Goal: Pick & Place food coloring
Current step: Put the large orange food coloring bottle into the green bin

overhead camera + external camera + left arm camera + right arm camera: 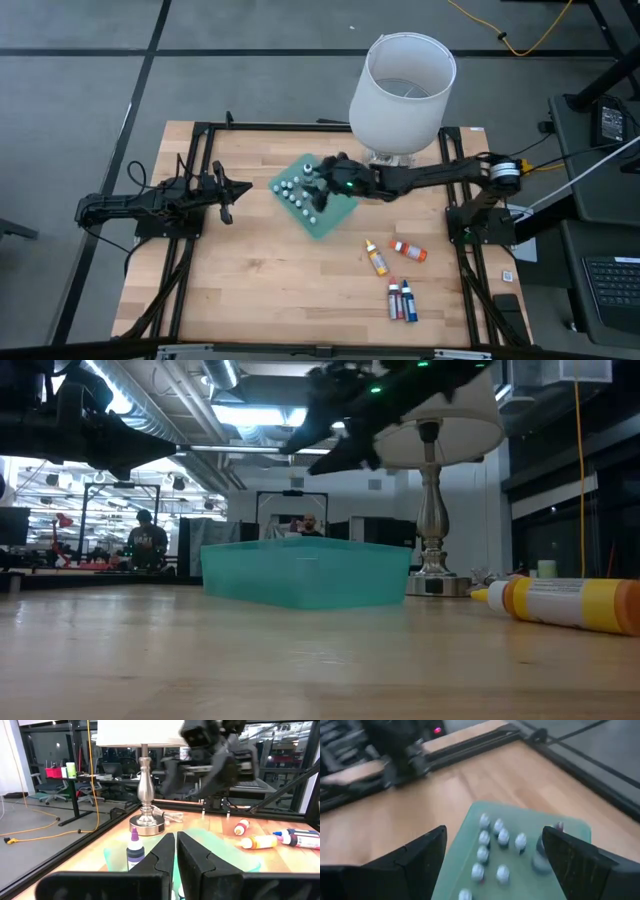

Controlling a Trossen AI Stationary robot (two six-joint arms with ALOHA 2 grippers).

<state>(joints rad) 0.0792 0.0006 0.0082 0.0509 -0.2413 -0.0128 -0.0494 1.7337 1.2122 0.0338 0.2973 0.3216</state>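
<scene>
Many white-capped bottles [492,847] sit below the open right claw [492,865].

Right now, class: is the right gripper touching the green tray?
Apart. In the low view the right gripper hangs well above the green tray, with open room showing between them. Its fingers stand open over the white-capped bottles.

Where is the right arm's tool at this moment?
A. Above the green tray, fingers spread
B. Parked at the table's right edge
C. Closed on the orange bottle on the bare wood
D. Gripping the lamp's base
A: in the high view the right tool hangs over the green tray, and its wrist view shows both fingers spread wide above the white-capped bottles, holding nothing.
</scene>
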